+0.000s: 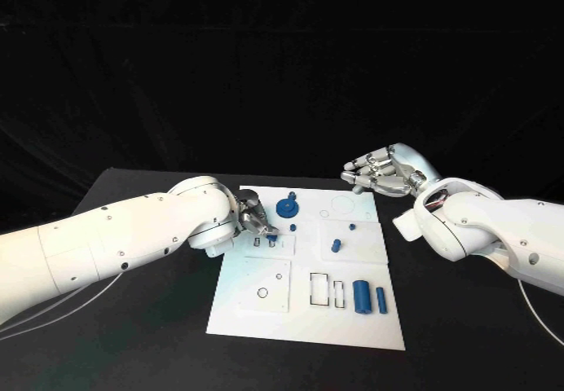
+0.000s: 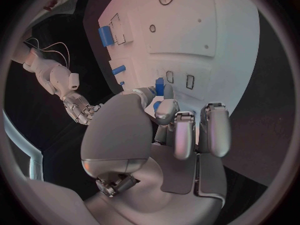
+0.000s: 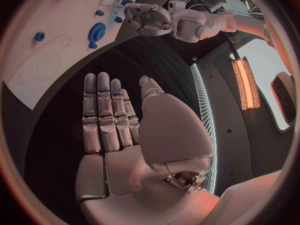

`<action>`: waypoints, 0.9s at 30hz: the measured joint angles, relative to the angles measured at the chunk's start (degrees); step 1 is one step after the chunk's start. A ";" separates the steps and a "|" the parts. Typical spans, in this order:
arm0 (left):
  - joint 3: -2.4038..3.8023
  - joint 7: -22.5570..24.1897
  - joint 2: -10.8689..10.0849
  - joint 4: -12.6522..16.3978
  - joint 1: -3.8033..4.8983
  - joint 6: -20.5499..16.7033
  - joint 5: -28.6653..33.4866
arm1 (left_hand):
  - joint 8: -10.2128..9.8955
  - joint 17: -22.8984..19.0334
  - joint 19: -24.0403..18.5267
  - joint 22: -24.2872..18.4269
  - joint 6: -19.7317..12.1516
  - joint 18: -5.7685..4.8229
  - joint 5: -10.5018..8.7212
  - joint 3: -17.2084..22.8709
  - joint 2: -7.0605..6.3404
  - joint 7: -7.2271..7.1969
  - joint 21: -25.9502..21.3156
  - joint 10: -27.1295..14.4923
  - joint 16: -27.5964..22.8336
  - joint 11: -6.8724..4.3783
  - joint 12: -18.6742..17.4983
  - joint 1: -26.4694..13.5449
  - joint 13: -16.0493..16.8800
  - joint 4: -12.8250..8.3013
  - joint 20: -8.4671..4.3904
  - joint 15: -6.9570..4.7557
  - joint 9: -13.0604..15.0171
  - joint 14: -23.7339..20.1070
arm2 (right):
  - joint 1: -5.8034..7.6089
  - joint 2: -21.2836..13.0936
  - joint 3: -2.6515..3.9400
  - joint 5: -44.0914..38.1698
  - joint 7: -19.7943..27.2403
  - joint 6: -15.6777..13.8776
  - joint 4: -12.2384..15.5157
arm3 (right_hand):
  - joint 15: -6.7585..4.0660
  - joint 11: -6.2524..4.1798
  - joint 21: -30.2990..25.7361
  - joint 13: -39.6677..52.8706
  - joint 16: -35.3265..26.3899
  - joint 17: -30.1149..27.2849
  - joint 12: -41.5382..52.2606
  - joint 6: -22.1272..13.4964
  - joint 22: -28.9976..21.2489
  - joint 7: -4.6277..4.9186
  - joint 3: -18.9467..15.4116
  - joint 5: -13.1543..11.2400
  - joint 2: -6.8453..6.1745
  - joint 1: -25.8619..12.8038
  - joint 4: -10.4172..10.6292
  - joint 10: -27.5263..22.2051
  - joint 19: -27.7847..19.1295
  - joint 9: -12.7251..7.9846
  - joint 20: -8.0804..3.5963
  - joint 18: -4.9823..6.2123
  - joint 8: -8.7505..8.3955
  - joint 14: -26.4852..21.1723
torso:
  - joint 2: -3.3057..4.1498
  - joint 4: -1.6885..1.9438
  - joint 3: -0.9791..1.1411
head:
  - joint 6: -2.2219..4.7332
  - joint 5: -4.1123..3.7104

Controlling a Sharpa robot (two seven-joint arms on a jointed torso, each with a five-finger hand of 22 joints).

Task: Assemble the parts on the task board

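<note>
Partly assembled: left hand [image 1: 254, 226] pinching a blue part [image 2: 160, 87] at the task board [image 1: 253, 314]; right hand [image 1: 378, 173] spread, holding nothing; cylinders [image 1: 369, 295] loose.

No legible text, labels or numbers on the task board [image 1: 253, 314] or elsewhere.

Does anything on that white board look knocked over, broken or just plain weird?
Nothing stands out. The task board lies flat on the black table, its blue parts scattered but whole. The left hand holds a small blue piece over the board; the right hand hovers open beyond its far corner.
</note>
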 measured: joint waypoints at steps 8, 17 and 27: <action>-0.01 -0.31 0.07 -0.15 -0.56 -0.59 -2.02 | -0.01 0.00 0.13 0.00 0.01 -0.88 -0.02 0.71 -0.46 0.00 0.00 0.21 0.00 0.19 0.00 -0.46 0.04 -0.71 -0.13 0.00 0.00 0.00 | -0.03 0.02 -0.01 0.11 0.00 0.00 0.01 | 0.00 -0.04 0.00 0.00 0.00 0.00 0.00 0.00 0.00 0.00 0.00 0.22 0.00 0.00 0.00 -0.03 0.00 0.00 0.00 0.00 0.00 0.00 | 0.03 -0.03 -0.03 | 0.10 -0.06; -0.01 -1.08 0.66 -0.74 -0.68 0.25 -3.20 | -0.07 -0.01 0.20 -0.01 0.02 -0.87 -0.05 1.26 -0.89 0.00 0.22 0.43 0.00 -0.02 0.00 -0.90 0.11 -1.26 -0.20 0.00 0.00 0.00 | -0.05 0.03 -0.01 1.03 -0.20 0.03 -0.01 | 0.00 -0.04 0.00 0.00 0.00 0.05 0.00 0.00 -0.06 0.00 -0.15 0.22 0.17 -0.17 -0.16 -0.03 0.00 0.00 0.00 0.00 0.00 0.00 | 0.06 -0.07 -0.01 | 0.13 -0.13; 0.01 -1.75 1.57 -1.18 -0.88 1.97 -4.16 | 0.16 -0.01 0.20 0.01 0.02 -0.87 -0.05 1.57 -0.99 0.00 0.22 0.51 0.00 -0.10 0.33 -1.29 0.33 -1.57 -0.20 0.00 0.01 0.00 | -0.05 0.06 -0.01 1.58 -0.45 0.04 -0.01 | 0.00 -0.03 0.00 0.00 0.00 0.05 0.00 0.00 -0.06 0.00 -0.15 0.22 0.23 -0.23 -0.16 -0.03 0.00 0.00 0.00 -0.01 0.00 0.00 | 0.03 -0.05 -0.01 | -0.13 -0.02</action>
